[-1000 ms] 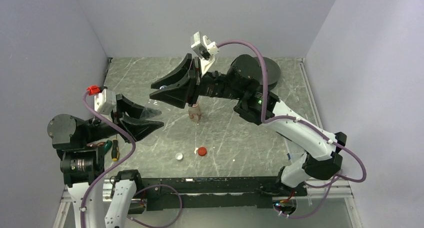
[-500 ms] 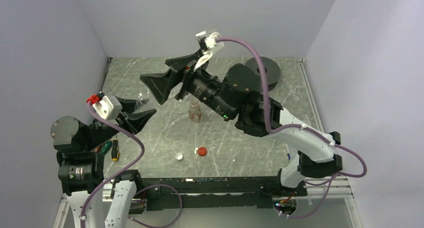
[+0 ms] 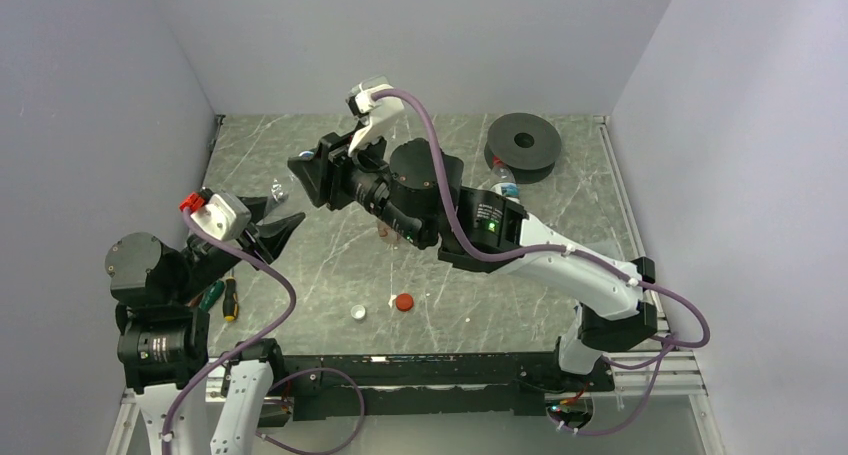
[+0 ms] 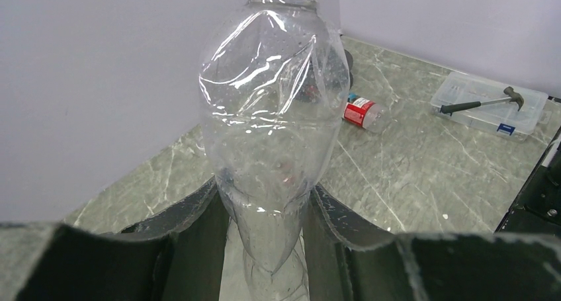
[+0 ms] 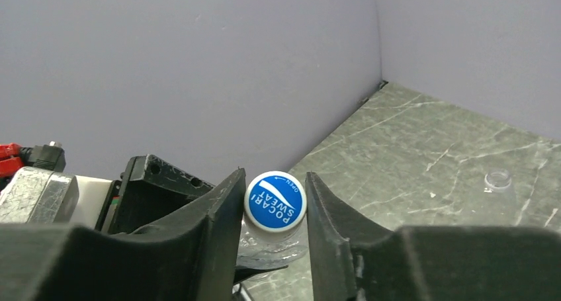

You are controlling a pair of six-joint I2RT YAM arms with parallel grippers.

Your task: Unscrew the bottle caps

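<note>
Grey marble table (image 3: 320, 270). Over its far left: left gripper (image 4: 264, 190) clamped on the narrow waist of a clear bottle (image 4: 271, 116). Right gripper (image 5: 274, 178) pinching that bottle's blue cap (image 5: 275, 201) from both sides. Loose at the table's near middle: red cap (image 3: 403, 301), white cap (image 3: 358, 313) just left.

Clear bottle (image 4: 271, 129), neck beyond upper edge.
</note>
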